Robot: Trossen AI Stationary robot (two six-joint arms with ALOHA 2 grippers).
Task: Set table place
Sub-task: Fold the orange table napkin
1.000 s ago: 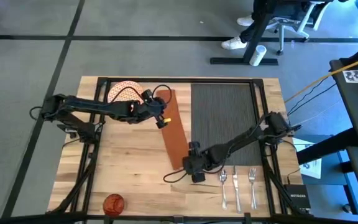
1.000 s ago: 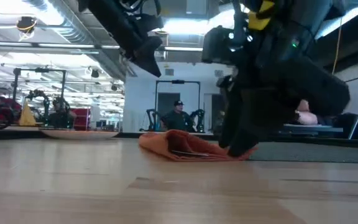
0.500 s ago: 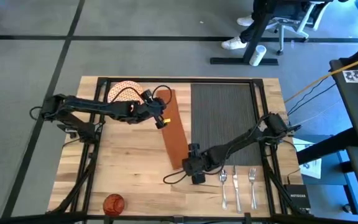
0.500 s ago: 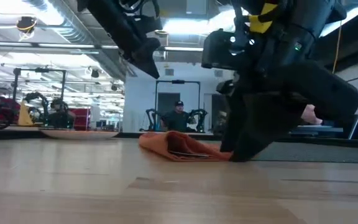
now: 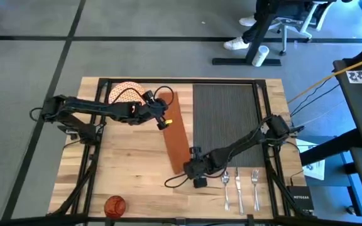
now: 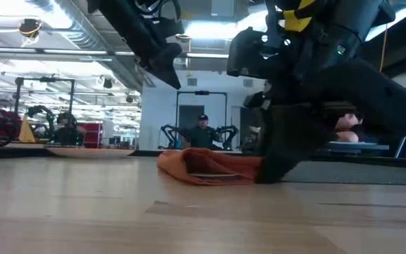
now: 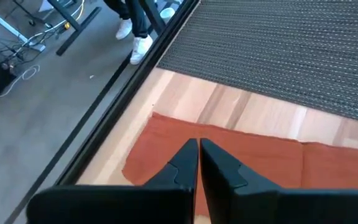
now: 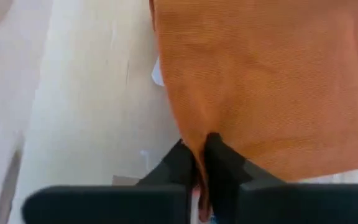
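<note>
While your right gripper (image 5: 192,167) sits low at the near end of the napkin (image 5: 176,129), its two fingers are pressed together with a fold of the cloth's edge pinched between them, as the right wrist view shows. The napkin is a long strip of rust-orange woven fabric, lying slantwise on the bare wood of the table (image 5: 131,169), just beside the left edge of the dark grey ribbed placemat (image 5: 226,116) and roughly along it. From the low view its near end looks rumpled and bunched up off the wood rather than flat, though the gripper hides part of it, so you cannot be sure how far it is lifted. Your left gripper (image 5: 163,119) hangs above the far half of the napkin with its fingers closed against each other and nothing between them. The orange-patterned plate (image 5: 123,91) rests at the far left of the table, partly under the left arm. The spoon (image 5: 225,186), knife (image 5: 239,183) and fork (image 5: 255,186) lie side by side on the wood near the front right edge, just beside the right gripper. The small orange cup (image 5: 114,204) stands at the near left edge, well apart from the rest.
</note>
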